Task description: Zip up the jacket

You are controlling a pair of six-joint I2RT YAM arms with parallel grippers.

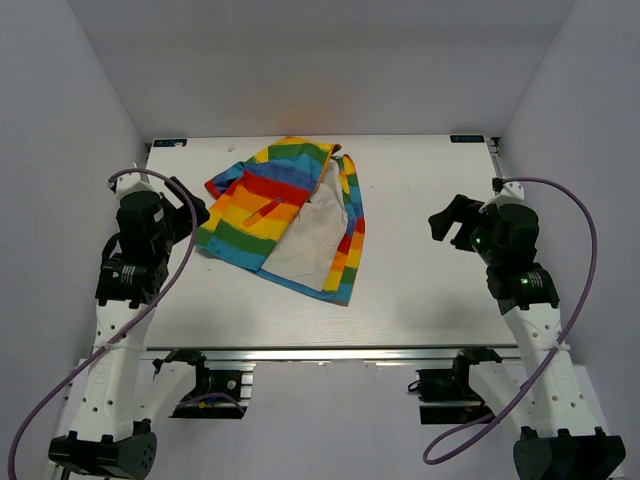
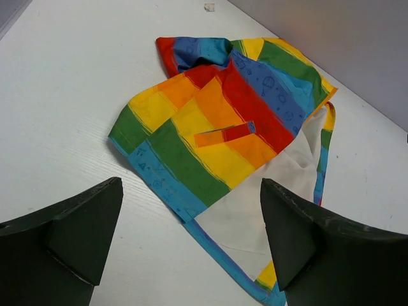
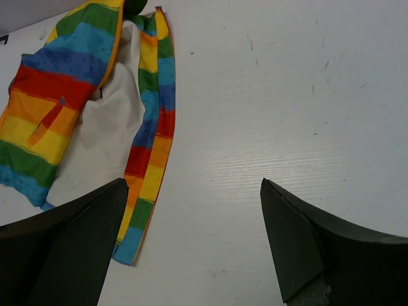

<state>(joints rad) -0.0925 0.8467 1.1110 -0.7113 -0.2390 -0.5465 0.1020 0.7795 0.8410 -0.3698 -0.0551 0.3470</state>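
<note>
The jacket (image 1: 285, 210) lies flat and unzipped at the back left of the white table (image 1: 430, 290), its rainbow-striped left panel spread over the white lining (image 1: 305, 240). The right front edge forms a narrow striped band (image 3: 150, 153). An orange-yellow zipper band (image 3: 116, 48) runs along the left panel's edge. My left gripper (image 1: 190, 212) hovers open just left of the jacket (image 2: 217, 127), nothing between its fingers. My right gripper (image 1: 448, 222) hangs open over bare table, well to the right of the jacket (image 3: 76, 95), holding nothing.
Grey walls enclose the table on the left, back and right. A small white scrap (image 2: 209, 7) lies near the back edge beyond the jacket. Bare table stretches between the jacket and the right arm (image 1: 520, 280).
</note>
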